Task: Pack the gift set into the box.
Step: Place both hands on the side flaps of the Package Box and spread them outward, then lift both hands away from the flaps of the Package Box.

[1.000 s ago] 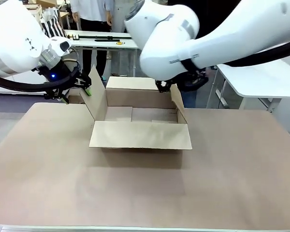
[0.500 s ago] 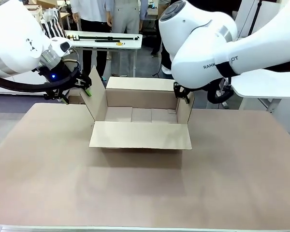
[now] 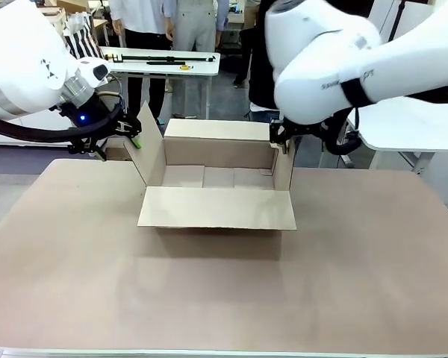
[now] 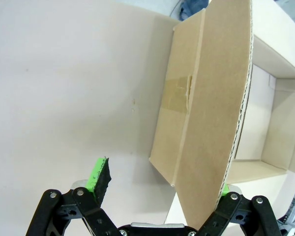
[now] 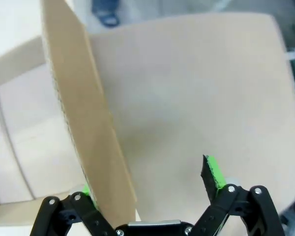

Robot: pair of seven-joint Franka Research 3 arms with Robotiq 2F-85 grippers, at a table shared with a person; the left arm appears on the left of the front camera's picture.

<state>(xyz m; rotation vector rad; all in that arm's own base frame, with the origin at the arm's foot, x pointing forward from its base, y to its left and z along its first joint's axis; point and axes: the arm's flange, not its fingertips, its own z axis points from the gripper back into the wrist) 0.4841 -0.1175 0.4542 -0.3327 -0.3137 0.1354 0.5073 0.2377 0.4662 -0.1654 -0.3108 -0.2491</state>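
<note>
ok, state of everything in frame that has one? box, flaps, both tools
box: open, nothing seen inside
left flap: up, leaning outward
right flap: upright
near flap: folded out towards the robot
far flap: folded outward, away from the opening
left tool: open, straddling the left flap
right tool: open, straddling the right flap

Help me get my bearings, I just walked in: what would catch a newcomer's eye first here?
An open brown cardboard box sits at the far middle of the tan table, its near flap folded down flat. On either side a black claw with green pads straddles a raised side flap. The left claw stands open around the left flap, and the right claw stands open around the right flap.
</note>
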